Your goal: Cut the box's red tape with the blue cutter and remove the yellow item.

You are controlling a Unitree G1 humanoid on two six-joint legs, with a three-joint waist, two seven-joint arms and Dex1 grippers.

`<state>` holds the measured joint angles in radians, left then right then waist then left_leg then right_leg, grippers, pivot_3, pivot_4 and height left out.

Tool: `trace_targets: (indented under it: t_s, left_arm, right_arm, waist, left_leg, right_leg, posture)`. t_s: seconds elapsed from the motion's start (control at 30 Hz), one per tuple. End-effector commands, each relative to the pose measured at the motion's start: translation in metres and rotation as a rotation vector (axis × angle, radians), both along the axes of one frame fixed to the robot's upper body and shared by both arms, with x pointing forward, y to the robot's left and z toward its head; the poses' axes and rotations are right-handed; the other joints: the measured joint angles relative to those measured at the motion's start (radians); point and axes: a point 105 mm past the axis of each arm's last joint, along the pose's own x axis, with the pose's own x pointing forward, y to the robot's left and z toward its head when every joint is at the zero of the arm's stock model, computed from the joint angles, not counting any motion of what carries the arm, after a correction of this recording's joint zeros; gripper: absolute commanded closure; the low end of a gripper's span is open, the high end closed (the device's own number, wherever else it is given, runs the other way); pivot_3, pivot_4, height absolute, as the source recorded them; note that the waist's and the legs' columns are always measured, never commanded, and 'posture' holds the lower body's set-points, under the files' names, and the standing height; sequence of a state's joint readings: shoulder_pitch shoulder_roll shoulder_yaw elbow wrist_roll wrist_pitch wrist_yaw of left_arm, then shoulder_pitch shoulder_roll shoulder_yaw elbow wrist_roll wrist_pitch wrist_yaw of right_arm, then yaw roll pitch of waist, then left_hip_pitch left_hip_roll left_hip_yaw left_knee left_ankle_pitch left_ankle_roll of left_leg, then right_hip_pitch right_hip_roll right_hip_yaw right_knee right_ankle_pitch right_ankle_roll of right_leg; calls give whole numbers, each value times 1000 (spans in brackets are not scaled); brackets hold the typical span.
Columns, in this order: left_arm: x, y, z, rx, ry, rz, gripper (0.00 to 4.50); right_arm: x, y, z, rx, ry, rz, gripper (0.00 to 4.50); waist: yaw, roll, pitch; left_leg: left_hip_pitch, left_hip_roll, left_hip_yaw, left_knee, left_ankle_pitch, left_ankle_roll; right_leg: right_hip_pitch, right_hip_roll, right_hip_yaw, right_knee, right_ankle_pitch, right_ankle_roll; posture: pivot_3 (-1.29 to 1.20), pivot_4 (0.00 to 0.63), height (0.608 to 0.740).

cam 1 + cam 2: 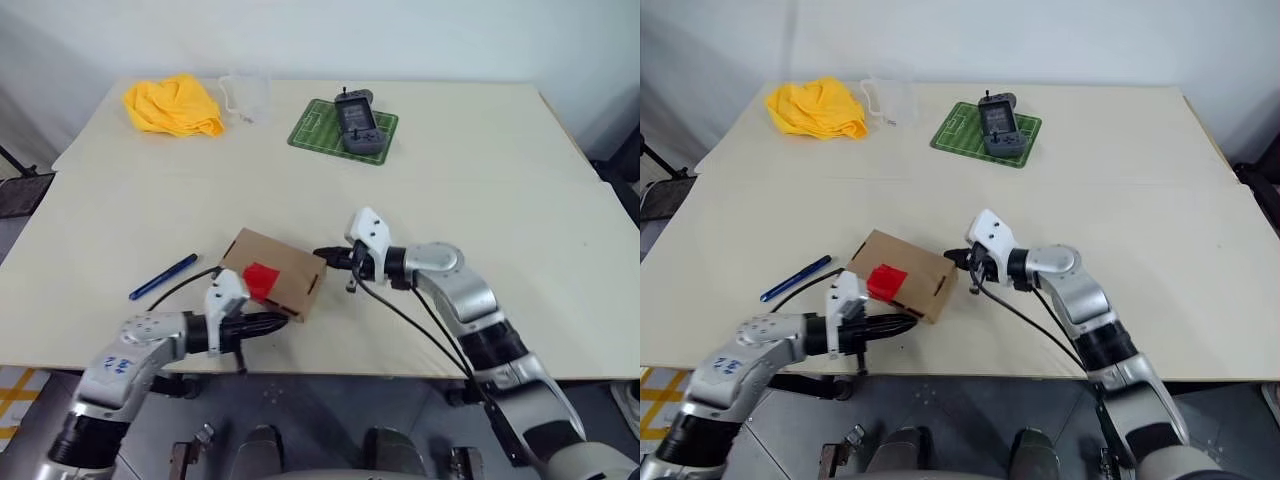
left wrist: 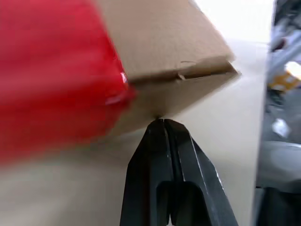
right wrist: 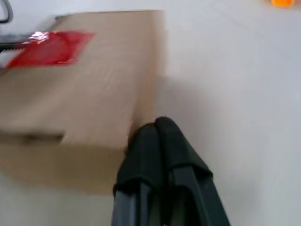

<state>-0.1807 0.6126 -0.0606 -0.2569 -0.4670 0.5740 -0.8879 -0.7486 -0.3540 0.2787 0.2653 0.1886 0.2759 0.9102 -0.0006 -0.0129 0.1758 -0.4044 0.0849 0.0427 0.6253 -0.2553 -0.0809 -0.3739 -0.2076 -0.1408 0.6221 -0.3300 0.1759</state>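
Silver-grey arms with black joints, white wrist housings; 2 black fingers per hand, loose black cables

Both eye views look down from the head on the table (image 1: 450, 180); each wrist view sits very near the box (image 1: 275, 273).

Pale table (image 1: 480, 170): box (image 1: 285, 268) centre; blue cutter (image 1: 162, 277) at nine; yellow cloth (image 1: 173, 105) at eleven; green mat (image 1: 318, 125) at twelve.
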Motion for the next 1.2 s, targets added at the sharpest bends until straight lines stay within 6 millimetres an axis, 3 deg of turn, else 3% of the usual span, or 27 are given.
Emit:
trace_targets:
  t_s: [0.03,0.13,0.23,0.3,0.4,0.57,0.7,0.8,0.93,1.03,1.2]
  left_arm:
    - [-1,-19,6,-33,-21,-52,4488]
    - [-6,-13,19,-90,-21,-30,4488]
    - [-22,11,39,-140,-1,-23,4488]
    - [-26,32,60,-192,9,9,4488]
    - [-18,61,92,-255,-23,79,4488]
    - [35,108,113,-201,-179,313,4488]
    - [92,138,118,-139,-370,546,4488]
    - [120,124,107,-63,-417,548,4488]
    - [149,83,101,-102,-406,458,4488]
    - [157,65,92,-83,-358,384,4488]
    - [152,56,68,24,-233,242,4488]
  right_arm:
    - [25,-19,5,-89,-120,-55,4500]
    - [46,-42,26,-105,-244,-169,4500]
    - [44,-60,41,-83,-290,-187,4500]
    - [32,-67,42,-75,-280,-160,4500]
    - [0,-68,26,-84,-154,-61,4500]
    - [-73,-47,-8,-131,137,163,4500]
    - [-101,-25,-24,-136,292,221,4500]
    - [-104,-15,-30,-139,340,211,4500]
    - [-103,1,-33,-87,418,160,4500]
    - [-102,11,-33,-41,472,119,4500]
    - [-100,25,-31,45,577,47,4500]
  waist:
    - [-3,0,0]
    - [-7,0,0]
    - [-27,0,0]
    - [-29,0,1]
    - [-26,0,1]
    - [-3,1,1]
    - [1,-1,1]
    - [4,-2,1]
    - [15,-4,1]
    - [11,-4,1]
    - [-12,-4,1]
  left_leg:
    - [0,0,0,0,0,0]
    - [0,0,0,0,0,0]
    - [0,0,1,-2,0,0]
    - [0,0,1,-4,0,0]
    - [1,1,0,-4,0,0]
    - [1,1,1,-1,0,0]
    - [1,1,2,2,0,0]
    - [0,1,2,2,0,0]
    - [-1,1,2,3,-1,0]
    - [-1,1,2,3,-1,0]
    - [-1,1,3,1,-1,0]
  right_leg:
    - [0,0,0,0,0,0]
    - [-1,0,1,0,0,0]
    - [-2,0,1,0,0,0]
    - [-2,0,1,0,0,0]
    - [-2,0,1,0,0,0]
    - [-1,1,2,0,0,0]
    - [-1,2,4,1,1,-1]
    - [-1,2,4,0,1,0]
    - [-1,2,4,-1,1,0]
    - [-1,2,4,0,1,1]
    - [-3,2,4,0,1,1]
  posture:
    - [0,150,740]
    - [0,150,740]
    - [0,150,740]
    - [0,150,740]
    - [0,150,740]
    - [0,150,740]
    - [0,150,740]
    - [0,150,740]
    - [0,150,740]
    - [0,150,740]
    - [0,150,740]
